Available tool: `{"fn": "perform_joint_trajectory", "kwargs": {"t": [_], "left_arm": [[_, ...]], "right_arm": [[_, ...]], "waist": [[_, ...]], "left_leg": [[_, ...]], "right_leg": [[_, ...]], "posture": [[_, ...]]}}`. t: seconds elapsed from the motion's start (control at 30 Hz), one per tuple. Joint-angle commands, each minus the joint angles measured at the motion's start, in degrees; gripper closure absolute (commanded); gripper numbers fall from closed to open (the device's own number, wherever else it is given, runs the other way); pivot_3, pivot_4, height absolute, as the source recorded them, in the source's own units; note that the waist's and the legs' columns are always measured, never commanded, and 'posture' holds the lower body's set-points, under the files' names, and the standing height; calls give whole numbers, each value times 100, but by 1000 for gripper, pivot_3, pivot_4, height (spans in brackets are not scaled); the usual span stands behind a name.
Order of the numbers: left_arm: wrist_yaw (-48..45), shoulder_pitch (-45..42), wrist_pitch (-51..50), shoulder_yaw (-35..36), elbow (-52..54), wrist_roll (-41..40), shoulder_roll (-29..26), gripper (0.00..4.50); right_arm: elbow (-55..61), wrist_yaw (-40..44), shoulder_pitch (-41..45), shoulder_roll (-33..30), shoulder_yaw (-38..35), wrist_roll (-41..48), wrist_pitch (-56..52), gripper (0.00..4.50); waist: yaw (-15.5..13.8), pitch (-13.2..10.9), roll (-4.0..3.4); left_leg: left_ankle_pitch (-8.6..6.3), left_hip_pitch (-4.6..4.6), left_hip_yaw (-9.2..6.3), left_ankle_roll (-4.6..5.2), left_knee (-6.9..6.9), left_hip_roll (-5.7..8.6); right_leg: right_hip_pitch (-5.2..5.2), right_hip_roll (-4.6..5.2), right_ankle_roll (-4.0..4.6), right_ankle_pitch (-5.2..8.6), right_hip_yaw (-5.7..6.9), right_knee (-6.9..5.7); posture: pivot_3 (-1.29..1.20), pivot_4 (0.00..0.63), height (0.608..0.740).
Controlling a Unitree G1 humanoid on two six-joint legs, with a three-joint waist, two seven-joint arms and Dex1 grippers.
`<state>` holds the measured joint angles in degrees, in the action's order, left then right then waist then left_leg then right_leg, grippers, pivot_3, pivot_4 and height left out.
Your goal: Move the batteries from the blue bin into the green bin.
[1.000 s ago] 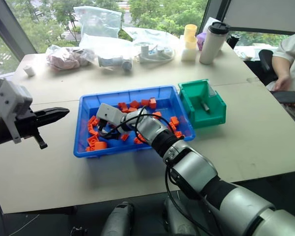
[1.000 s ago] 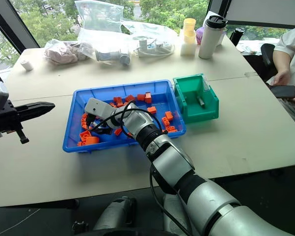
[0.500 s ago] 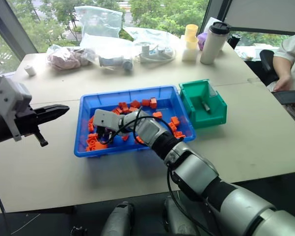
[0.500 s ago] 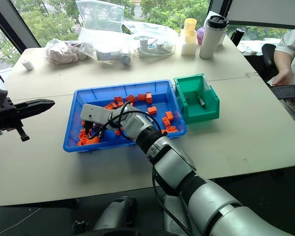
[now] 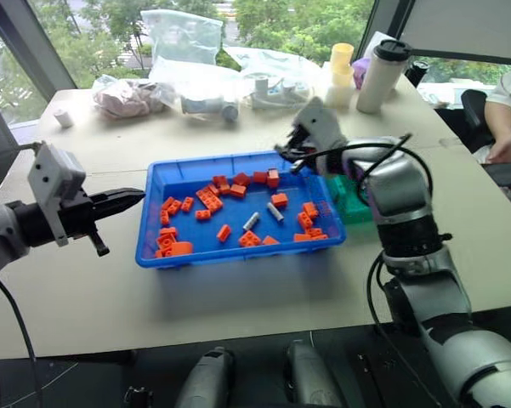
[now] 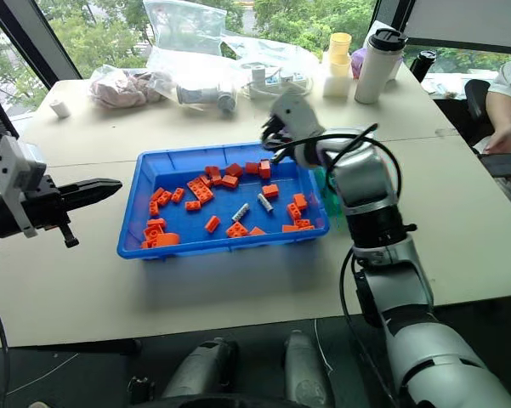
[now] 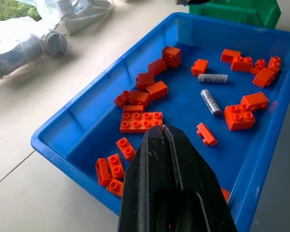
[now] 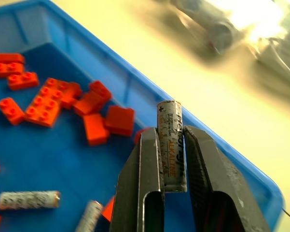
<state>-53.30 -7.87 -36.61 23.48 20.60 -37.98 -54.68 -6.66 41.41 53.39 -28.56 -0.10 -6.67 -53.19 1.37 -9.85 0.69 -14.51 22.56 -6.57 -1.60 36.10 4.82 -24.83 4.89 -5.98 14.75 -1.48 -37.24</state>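
Note:
The blue bin (image 5: 235, 164) lies mid-table, strewn with orange bricks (image 5: 209, 197). Two batteries (image 5: 251, 221) (image 5: 275, 212) lie side by side near its middle. My right gripper (image 5: 289, 151) hovers above the bin's far right corner, shut on a third battery (image 8: 171, 145), which stands upright between the fingers. The green bin (image 5: 354, 201) sits just right of the blue one, mostly hidden behind my right forearm. Left of the blue bin, my left gripper (image 5: 134, 196) is shut and empty, pointing at the bin from above the table.
Along the table's far edge stand a white tumbler (image 5: 381, 75), yellow cups (image 5: 341, 59) and plastic bags (image 5: 187, 42) of parts. A person (image 5: 508, 115) sits at the right edge. Bare tabletop lies in front of the bins.
My right gripper closed on a battery in the bin's left part, then rose and swung right to the far right corner. The left gripper edged toward the bin. The camera shifted.

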Motion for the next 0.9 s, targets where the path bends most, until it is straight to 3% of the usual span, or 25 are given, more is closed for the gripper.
{"fn": "perform_joint_trajectory", "kwargs": {"t": [0.03, 0.2, 0.37, 0.63, 0.67, 0.8, 0.9], "left_arm": [[-11, -199, 194, -163, 28, 44, 69, 4500], [-85, -535, 340, -519, -227, 172, 184, 4500], [-149, -774, 423, -700, -408, 253, 226, 4500], [-186, -794, 424, -707, -413, 255, 229, 4500], [-186, -793, 421, -704, -411, 252, 226, 4500], [-181, -805, 422, -711, -423, 261, 222, 4500], [-169, -850, 449, -730, -450, 287, 227, 4500]], "right_arm": [[125, -286, -205, -400, -227, -8, 1, 4401], [-70, -496, -514, -681, -354, 171, -148, 4401], [288, -416, -767, -573, -294, 574, -517, 4401], [589, -483, -519, -818, -338, 904, -614, 371], [665, -421, -465, -850, -312, 966, -612, 59], [1221, 44, -143, -655, -174, 1634, -984, 59], [1603, -76, -7, -155, 89, 1956, -1454, 59]], "waist": [[-22, 1, 2], [75, 0, -1], [118, -1, -1], [83, -1, -1], [84, -1, -1], [121, -1, -2], [123, -1, -1]], "left_leg": [[0, 0, 2, 1, -1, 0], [0, -8, 14, 1, -2, -13], [0, -6, 14, 2, -2, -14], [0, -5, 14, 2, 3, -13], [0, -5, 14, 2, 3, -13], [-1, -5, 14, 2, 1, -17], [-1, -7, 14, 3, 0, -29]], "right_leg": [[1, 6, 0, 0, 0, 2], [3, -2, 4, -2, -3, -1], [3, -4, 4, -3, -3, 1], [5, -4, 3, -3, -4, 1], [5, -4, 3, -3, -4, 1], [4, -8, 3, -3, -4, 1], [4, -17, 3, -3, -3, 1]], "posture": [[0, 150, 740], [0, 150, 740], [0, 150, 740], [0, 150, 740], [0, 150, 740], [0, 150, 740], [0, 150, 740]]}}
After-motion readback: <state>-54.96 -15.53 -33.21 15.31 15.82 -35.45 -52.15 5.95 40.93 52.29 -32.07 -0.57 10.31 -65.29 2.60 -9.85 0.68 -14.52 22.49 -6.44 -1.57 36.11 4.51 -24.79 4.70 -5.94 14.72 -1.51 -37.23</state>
